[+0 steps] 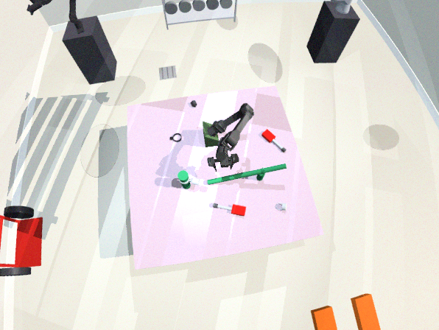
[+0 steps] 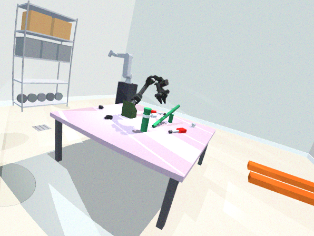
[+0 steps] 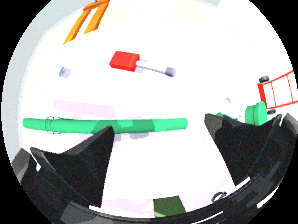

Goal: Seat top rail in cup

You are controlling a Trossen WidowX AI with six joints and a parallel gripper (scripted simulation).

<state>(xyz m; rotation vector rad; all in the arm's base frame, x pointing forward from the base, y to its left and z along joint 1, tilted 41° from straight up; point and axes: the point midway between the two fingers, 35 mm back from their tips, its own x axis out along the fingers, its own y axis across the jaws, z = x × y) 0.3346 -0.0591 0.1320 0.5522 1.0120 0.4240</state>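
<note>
The green rail (image 1: 272, 169) (image 2: 166, 116) (image 3: 145, 125) passes through the loop cap on the small post (image 1: 260, 177) (image 2: 171, 118) and is tilted, its near end low and far end high. The big post (image 1: 183, 175) (image 2: 144, 125) (image 3: 256, 114) stands upright. Its pale brace band (image 2: 146, 116) is up near the cap. The pale cup (image 1: 197, 181) sticks out toward the rail; the rail's low end is just outside it and, in the exterior view, below it. My gripper (image 1: 223, 168) (image 2: 163, 102) (image 3: 160, 124) is open and empty, above the rail's low half, not touching it.
A dark green block (image 1: 211, 135) (image 2: 128, 110) stands by the arm's base. Red-handled tools (image 1: 269, 135) (image 1: 239, 210) lie on both sides of the rail. A black ring (image 1: 180, 135), a small black piece (image 1: 194, 104) and a small grey fitting (image 1: 283, 207) lie on the pink table (image 1: 158, 239).
</note>
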